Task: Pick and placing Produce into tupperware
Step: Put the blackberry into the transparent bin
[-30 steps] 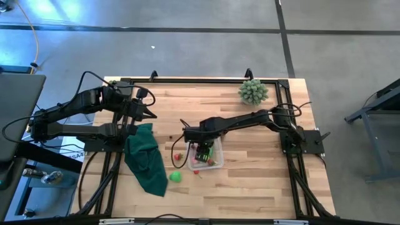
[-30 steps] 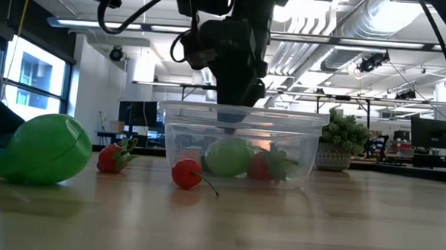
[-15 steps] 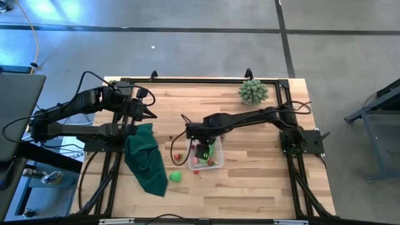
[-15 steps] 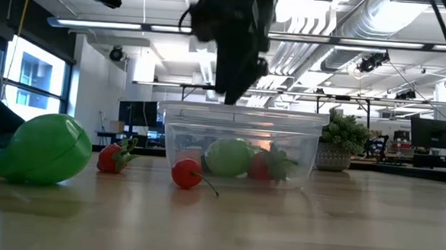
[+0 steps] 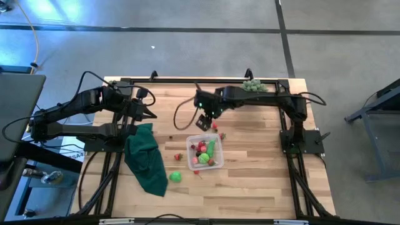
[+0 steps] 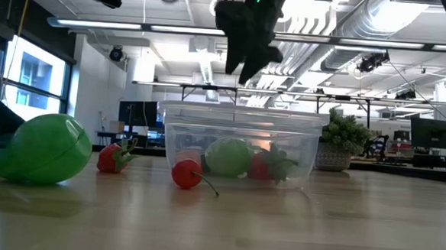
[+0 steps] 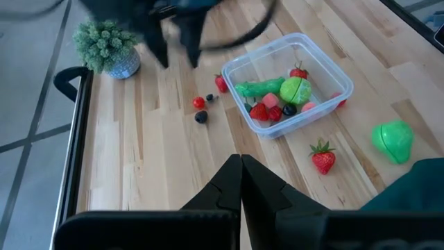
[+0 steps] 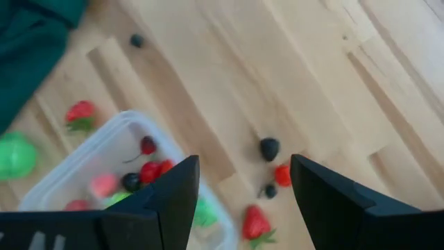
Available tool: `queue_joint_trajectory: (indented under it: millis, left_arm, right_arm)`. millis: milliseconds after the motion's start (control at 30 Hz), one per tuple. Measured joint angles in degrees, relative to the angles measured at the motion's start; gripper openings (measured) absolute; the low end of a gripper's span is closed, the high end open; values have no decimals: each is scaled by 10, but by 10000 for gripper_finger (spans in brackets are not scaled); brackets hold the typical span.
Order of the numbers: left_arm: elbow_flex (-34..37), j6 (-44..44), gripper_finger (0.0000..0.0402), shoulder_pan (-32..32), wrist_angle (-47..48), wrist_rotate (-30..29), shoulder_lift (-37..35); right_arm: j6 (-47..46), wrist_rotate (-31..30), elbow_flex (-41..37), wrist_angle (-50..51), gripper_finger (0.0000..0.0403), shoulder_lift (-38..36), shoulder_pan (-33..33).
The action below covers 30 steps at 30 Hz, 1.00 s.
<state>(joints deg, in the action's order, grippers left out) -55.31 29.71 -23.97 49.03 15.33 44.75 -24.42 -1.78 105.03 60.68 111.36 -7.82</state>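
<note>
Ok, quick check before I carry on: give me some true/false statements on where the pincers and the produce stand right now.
1. The right pincer is open and empty. True.
2. The tupperware is empty. False: it holds several red, pink and green pieces.
3. A strawberry lies on the table outside the tupperware. True.
4. The left pincer is open. False: it is shut, parked beside the green cloth.
5. The right pincer is inside the tupperware. False: it hangs above loose pieces behind it.

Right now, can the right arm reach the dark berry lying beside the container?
Probably yes: the right gripper hangs open above the dark berry, with other loose pieces close beside it and the tupperware off to one side.
</note>
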Motion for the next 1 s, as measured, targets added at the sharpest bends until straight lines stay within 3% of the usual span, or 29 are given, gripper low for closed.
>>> queue_joint_trajectory:
  millis: [367, 1000]
  left_arm:
    - [0, 0, 1, 0, 0, 0, 0]
    - [0, 0, 1, 0, 0, 0, 0]
  right_arm:
    - [50, 129, 0, 3, 218, 131, -79]
    - [38, 113, -15, 7, 235, 168, -79]
